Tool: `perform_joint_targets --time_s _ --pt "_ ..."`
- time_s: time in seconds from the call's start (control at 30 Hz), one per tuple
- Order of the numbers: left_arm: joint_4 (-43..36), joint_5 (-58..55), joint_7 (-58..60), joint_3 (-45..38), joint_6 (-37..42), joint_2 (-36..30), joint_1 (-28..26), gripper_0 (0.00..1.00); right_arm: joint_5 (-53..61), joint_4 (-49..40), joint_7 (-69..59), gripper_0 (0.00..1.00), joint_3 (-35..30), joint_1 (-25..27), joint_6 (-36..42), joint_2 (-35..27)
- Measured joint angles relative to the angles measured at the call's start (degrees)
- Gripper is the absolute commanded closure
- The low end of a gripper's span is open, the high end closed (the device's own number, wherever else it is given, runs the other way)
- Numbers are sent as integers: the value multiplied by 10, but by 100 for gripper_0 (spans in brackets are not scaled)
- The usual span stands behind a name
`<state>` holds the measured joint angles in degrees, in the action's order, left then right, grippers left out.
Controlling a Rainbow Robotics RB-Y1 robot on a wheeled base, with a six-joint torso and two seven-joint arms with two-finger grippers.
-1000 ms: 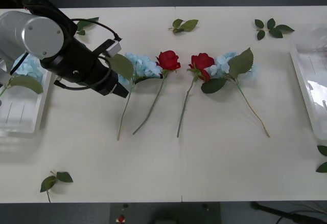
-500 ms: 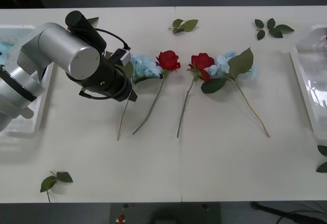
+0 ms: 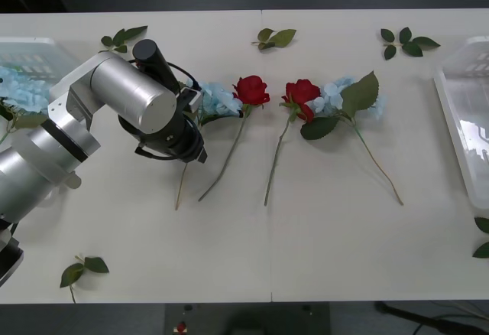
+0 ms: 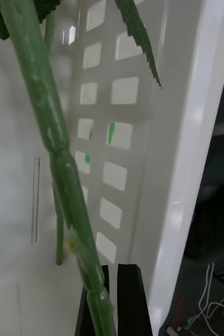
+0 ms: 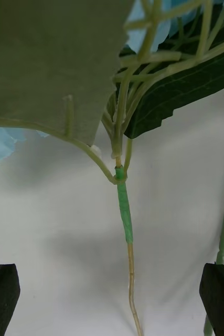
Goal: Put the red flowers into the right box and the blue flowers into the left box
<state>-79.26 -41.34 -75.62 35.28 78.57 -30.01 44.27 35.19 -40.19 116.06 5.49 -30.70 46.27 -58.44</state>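
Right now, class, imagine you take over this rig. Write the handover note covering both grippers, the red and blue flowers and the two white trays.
Left gripper: open, straddling the thin stem of the fluffy pale-blue flower lying left of centre on the table; not yet gripped.
Right gripper: shut on a jointed green stem over the shallow white plastic right box; its bloom is out of sight.
Done: one blue flower lies in the white left box.
Left: two deep-red roses and two blue flowers, the second at, on the table.
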Motion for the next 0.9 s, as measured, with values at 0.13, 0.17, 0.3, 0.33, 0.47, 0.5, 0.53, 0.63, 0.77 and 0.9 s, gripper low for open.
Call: perform_joint_targets --time_s 0.13,0.17,0.3,0.33,0.47,0.5,0.53,0.63,0.77,0.9 --pt "12 30 0 0 0 16 0 0 5 0 0 5 18 0 -23 0" --pt "12 34 0 0 0 18 0 0 12 0 0 0 18 0 -21 0" --pt "12 38 0 14 -12 20 0 0 27 0 0 0 11 0 -20 0" --pt "13 38 0 21 -17 20 0 0 32 0 0 0 8 0 -20 0" --pt "22 41 0 46 -31 20 0 0 62 0 0 0 6 0 -20 0" --pt "24 44 0 50 -31 20 0 1 70 -1 0 0 6 0 -20 0" --pt "25 48 0 52 -31 20 0 3 79 -1 0 0 6 0 -20 0" --pt "25 49 0 53 -31 20 0 14 116 -15 0 0 6 0 11 0" --pt "29 49 0 53 -31 20 0 50 176 -72 3 0 6 0 87 0" --pt "33 49 0 53 -31 20 0 95 246 -161 5 0 6 1 161 0"
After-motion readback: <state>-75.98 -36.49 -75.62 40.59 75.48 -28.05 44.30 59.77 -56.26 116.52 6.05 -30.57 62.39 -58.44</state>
